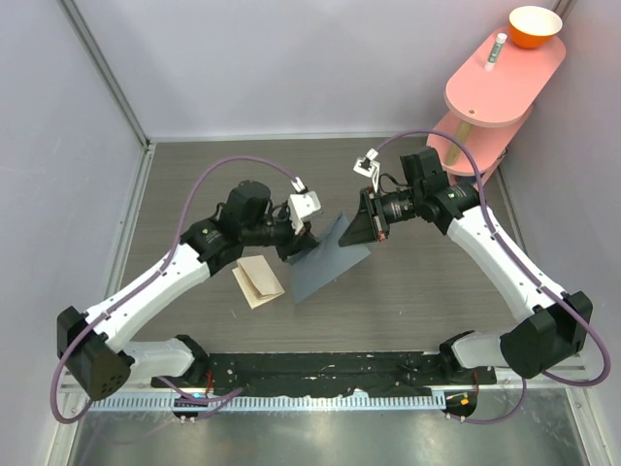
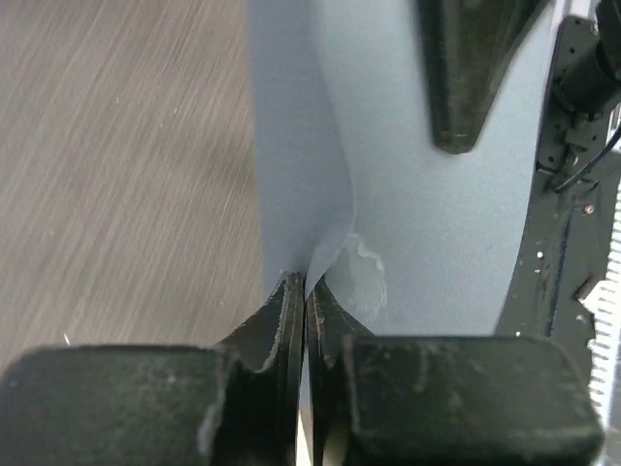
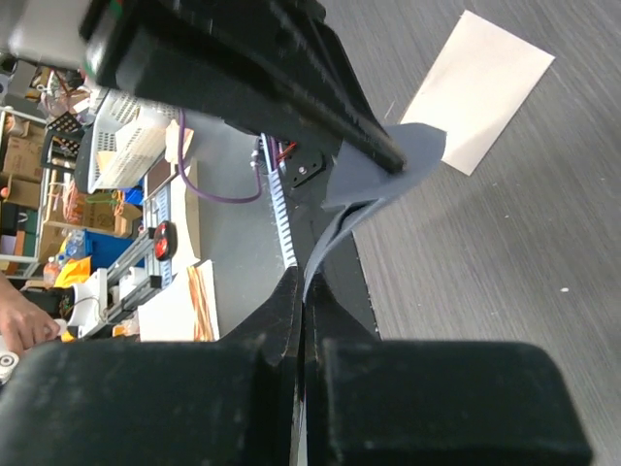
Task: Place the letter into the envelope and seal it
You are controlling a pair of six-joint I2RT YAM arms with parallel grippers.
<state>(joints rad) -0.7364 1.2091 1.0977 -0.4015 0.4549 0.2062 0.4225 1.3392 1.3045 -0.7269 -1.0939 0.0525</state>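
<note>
Envelope [image 1: 330, 260]: raised, tilted, btwn my arms. L jaws closed, pinching its left edge; R jaws closed, pinching its right edge. Letter [image 1: 258, 282]: folded, on surface [image 1: 437, 282], outside envelope. Insertion, sealing: both pending.

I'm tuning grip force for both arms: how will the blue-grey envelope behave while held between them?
Probably floppy: the envelope curls and creases where the left tool pinches it. Likely light: two small edge pinches, the right tool being the other, seem to carry it. It may crumple or tear if the arms pull apart.
</note>
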